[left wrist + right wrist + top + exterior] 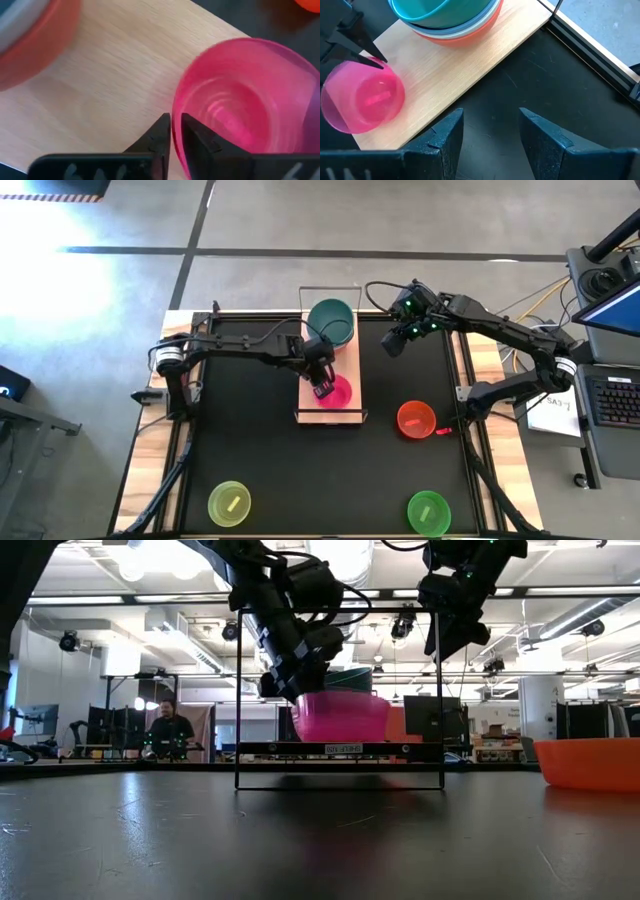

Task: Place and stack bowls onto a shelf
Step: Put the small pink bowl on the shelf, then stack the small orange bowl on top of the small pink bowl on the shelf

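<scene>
Left wrist view: end effector (175, 131) pinching magenta bowl (250, 100) rim.

Grey concrete floor (100, 290) w/ dark tape lines; bright glare at left. Open hall behind: ceiling strip lights (560, 592), monitors (440, 718), benches. Person (171, 728) seated at far left. Laptop (612, 320) & keyboard (612, 400) beside desk's right edge.
</scene>
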Robot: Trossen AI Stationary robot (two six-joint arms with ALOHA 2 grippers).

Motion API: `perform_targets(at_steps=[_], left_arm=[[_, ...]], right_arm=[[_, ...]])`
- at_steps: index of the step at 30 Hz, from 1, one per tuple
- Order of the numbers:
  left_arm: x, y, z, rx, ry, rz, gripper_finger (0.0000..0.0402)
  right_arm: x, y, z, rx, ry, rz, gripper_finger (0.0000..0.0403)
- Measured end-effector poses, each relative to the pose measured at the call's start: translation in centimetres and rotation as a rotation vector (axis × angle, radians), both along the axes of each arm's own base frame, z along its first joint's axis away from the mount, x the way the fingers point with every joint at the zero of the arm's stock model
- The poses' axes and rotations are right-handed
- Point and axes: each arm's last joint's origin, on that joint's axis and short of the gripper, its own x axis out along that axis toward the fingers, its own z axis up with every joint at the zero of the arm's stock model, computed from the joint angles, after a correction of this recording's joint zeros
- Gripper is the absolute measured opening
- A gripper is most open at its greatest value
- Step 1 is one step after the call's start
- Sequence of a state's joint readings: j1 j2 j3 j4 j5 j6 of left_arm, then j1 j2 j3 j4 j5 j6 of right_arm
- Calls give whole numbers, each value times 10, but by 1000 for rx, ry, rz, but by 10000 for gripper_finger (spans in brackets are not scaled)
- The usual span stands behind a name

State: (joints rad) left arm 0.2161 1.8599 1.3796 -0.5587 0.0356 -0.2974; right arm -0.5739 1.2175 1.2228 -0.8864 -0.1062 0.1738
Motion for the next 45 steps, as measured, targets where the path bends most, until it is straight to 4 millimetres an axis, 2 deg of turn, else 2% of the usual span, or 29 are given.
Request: perform_targets(at_steps=[9,17,21,27,37,45], left_arm=[[-3,-2,3,31,19,-63,92],[-2,-3,42,90,-79,-118,115],[-8,-10,56,107,-96,-151,116],[-19,-31,77,138,-145,-200,116],[-45,-89,122,238,-267,-308,116],[-75,-126,155,339,-371,-294,116]], right_arm=[[-2,2,-2,20,30,-1,176],[-13,9,-9,135,145,-41,176],[-17,18,-13,201,220,-60,176],[-14,45,-34,301,329,-8,176],[-12,105,-74,293,512,308,176],[-14,127,-98,252,545,453,176]])
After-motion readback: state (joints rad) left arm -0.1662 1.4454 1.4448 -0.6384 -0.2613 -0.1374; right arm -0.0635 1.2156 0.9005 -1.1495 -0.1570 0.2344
